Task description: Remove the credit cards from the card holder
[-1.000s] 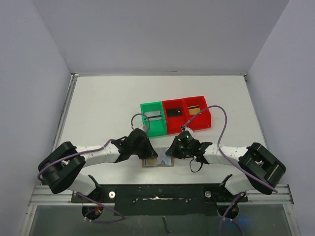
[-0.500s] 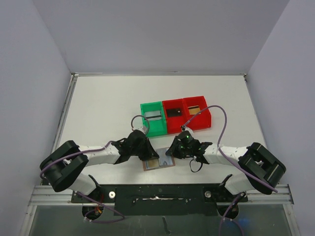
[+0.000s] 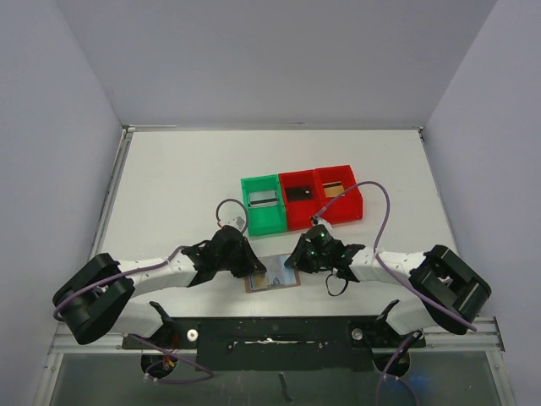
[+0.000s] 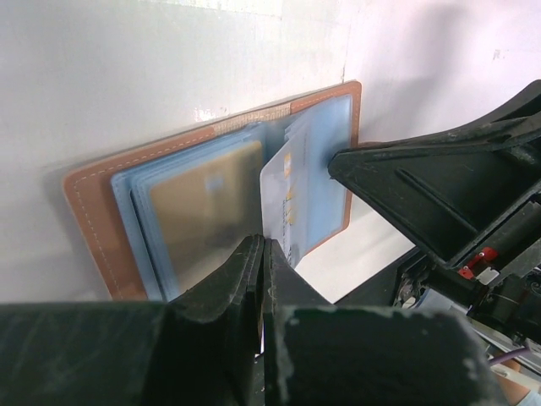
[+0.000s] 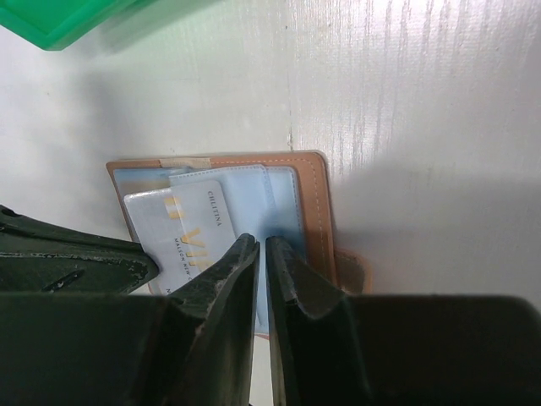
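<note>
From where I stand, the card holder (image 3: 272, 280) lies open and flat on the table (image 3: 169, 186) at its near edge, between the 2 arms. The left gripper (image 4: 263, 247) has its fingers squeezed together on the lower edge of a pale card (image 4: 283, 199) with gold lettering. That card sits skewed and partly out of its blue-grey pocket.

The right gripper (image 5: 263, 244) bears on the pocket just beside that card. Only a thin slit shows between its fingers, and I cannot tell whether they nip a pocket leaf or simply press down.

To my eye this is the pull-out step for 1 card. The next move calls for the left gripper to open and close again in place while the right arm moves in toward the card. A gold card (image 4: 199, 211) sits in the other half, not yet taken.
</note>
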You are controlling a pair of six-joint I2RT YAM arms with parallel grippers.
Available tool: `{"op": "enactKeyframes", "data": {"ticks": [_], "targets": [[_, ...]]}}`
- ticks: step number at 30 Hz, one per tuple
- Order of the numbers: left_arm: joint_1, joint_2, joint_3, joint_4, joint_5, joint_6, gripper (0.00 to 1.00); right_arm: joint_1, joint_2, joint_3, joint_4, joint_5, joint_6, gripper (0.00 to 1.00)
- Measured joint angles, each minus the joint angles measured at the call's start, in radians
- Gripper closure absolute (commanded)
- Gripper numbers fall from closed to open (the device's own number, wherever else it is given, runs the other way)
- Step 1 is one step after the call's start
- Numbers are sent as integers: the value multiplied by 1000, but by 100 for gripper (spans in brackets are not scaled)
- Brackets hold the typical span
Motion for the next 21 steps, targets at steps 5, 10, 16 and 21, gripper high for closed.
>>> {"op": "enactKeyframes", "data": {"ticks": [5,10,16,21], "targets": [[0,0,-1,0,-2,0,100,0,-16,0,-13,-2,-27,80],[0,0,-1,0,-2,0,100,0,-62,33,-85,-3,-93,73],[0,-1,-1,0,-2,0,100,17,-52,107,-60,-45,-139,72],[0,-1,-1,1,-1,1,99,33,58,113,-42,-65,-120,73]]}}
